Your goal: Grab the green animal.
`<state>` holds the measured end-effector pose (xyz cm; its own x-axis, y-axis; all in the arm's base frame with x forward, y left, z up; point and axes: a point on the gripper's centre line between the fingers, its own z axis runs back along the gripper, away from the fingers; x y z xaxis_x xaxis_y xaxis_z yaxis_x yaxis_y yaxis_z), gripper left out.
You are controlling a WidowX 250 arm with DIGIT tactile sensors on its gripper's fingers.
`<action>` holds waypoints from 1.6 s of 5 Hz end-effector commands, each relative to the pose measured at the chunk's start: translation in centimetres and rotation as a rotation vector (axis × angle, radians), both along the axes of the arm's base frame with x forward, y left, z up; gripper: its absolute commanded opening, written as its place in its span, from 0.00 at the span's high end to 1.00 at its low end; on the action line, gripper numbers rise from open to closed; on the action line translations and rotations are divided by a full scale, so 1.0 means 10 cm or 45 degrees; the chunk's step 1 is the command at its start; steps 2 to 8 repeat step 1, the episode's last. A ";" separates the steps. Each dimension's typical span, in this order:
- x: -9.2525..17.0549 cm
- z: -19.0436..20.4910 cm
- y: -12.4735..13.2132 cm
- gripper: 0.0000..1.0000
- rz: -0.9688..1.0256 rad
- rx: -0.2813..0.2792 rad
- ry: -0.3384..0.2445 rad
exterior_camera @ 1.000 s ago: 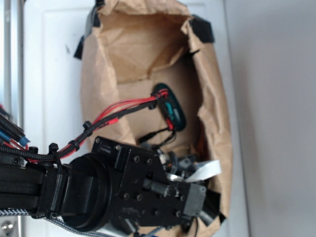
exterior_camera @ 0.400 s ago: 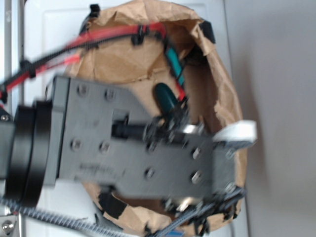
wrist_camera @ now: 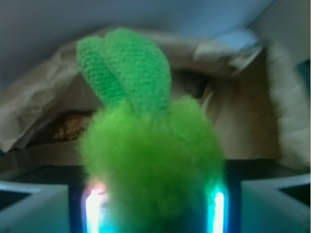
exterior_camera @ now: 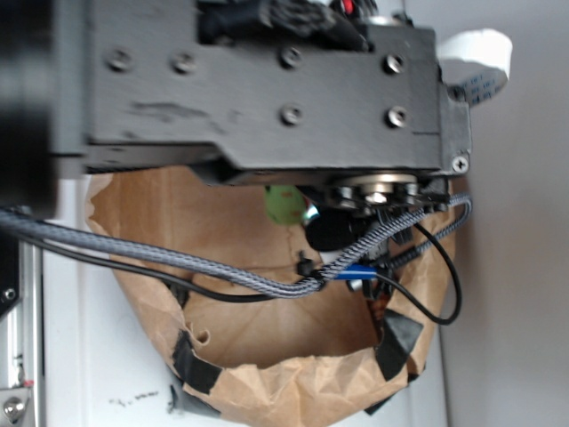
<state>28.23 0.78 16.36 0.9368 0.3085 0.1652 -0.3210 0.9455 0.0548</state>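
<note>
Since a moment ago the gripper [exterior_camera: 311, 209] has risen out of the paper bag [exterior_camera: 267, 391], jaws clamped on the green animal [wrist_camera: 150, 160]. Keep squeezing steadily; soft fur could slip free.

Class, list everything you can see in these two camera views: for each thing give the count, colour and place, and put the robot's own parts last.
green animal: one, lime green and fuzzy with two knitted ears, filling the wrist view between the lit pads; seen as a small green patch under the arm in the exterior view.
paper bag: one, brown and crumpled, open, with black tape patches on its rim, below the arm.
shell: one, orange-brown, inside the bag, behind and left of the animal in the wrist view.
white surface: one, under the bag.
cables: several, black and grey braided, crossing the bag's mouth.
gripper: one, black, closed on the green animal.
</note>
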 end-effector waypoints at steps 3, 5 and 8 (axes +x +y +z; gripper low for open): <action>-0.22 0.16 0.07 1.00 -0.249 0.107 -0.251; -0.22 0.16 0.07 1.00 -0.249 0.107 -0.251; -0.22 0.16 0.07 1.00 -0.249 0.107 -0.251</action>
